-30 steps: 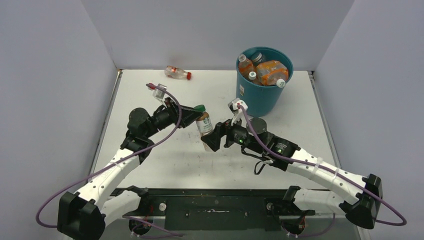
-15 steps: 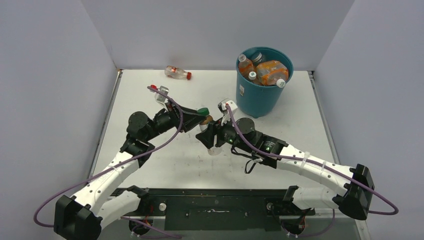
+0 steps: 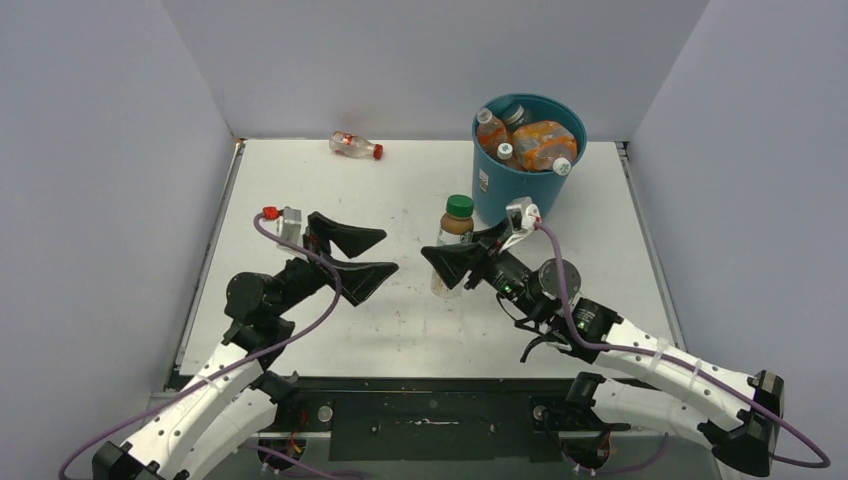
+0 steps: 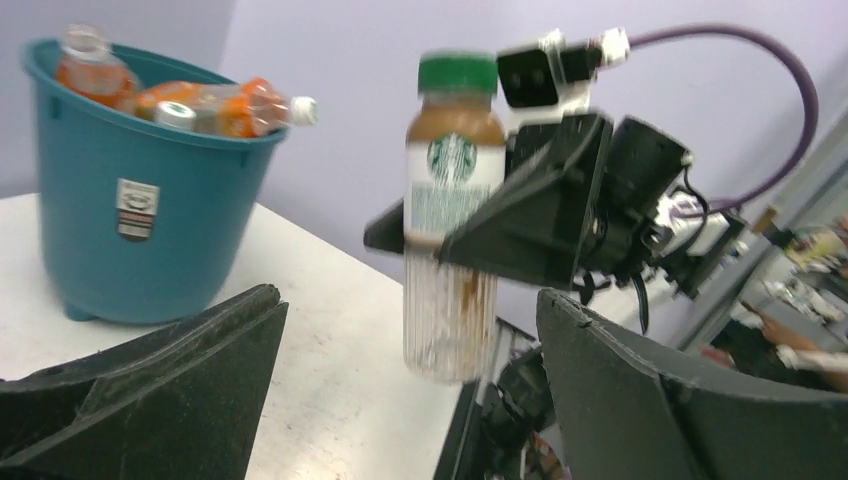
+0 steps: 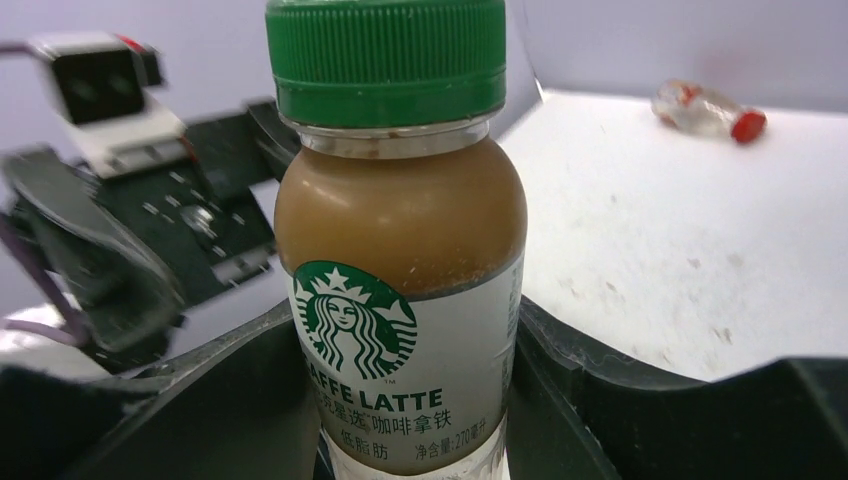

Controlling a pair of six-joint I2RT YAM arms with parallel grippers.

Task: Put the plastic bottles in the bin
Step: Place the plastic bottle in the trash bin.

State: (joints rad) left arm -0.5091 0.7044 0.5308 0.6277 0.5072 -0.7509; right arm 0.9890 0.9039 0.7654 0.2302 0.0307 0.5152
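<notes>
Green-capped bottle (image 3: pixel 458 225) is clamped upright in the right end effector (image 3: pixel 455 262), just beside the bin (image 3: pixel 525 200), seen from above; the left end effector (image 3: pixel 390 252) stands wide, empty. Left wrist view: binned bottles (image 4: pixel 220 100) heap at the rim, so another may roll off. Right wrist view: fingers (image 5: pixel 620 400) flank the label (image 5: pixel 400 370).

White table (image 3: pixel 420 180) (scuffed) between plain lilac walls (image 3: pixel 400 60).

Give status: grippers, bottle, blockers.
Left gripper open, empty. Right gripper shut on green-capped latte bottle, upright near teal bin. Red-capped bottle lies far back. Nothing blocking bin.
</notes>
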